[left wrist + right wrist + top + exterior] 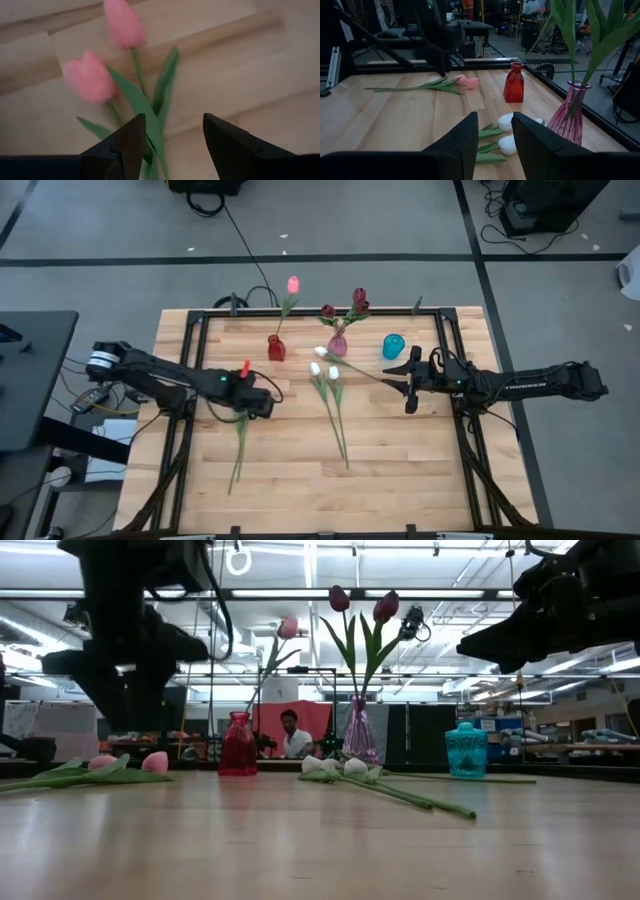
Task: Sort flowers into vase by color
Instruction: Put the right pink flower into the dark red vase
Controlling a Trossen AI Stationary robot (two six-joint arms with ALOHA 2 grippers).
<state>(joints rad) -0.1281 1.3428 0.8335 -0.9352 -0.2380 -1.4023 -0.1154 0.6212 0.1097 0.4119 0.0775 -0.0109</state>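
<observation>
Left gripper (170, 145) open above two pink tulips (90, 80) (lying on desk (400, 450)); right gripper (495, 140) open near white tulips (507, 144).

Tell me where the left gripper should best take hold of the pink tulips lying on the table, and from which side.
Probably on the thin green stems, just below the heads of the pink tulips, coming straight down from above. They lie flat on the table, and the left gripper hovers open over the stems.

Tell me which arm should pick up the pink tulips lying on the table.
Left. The left gripper hangs open directly over the pink tulips, while the right gripper sits across the table near the white tulips.
</observation>
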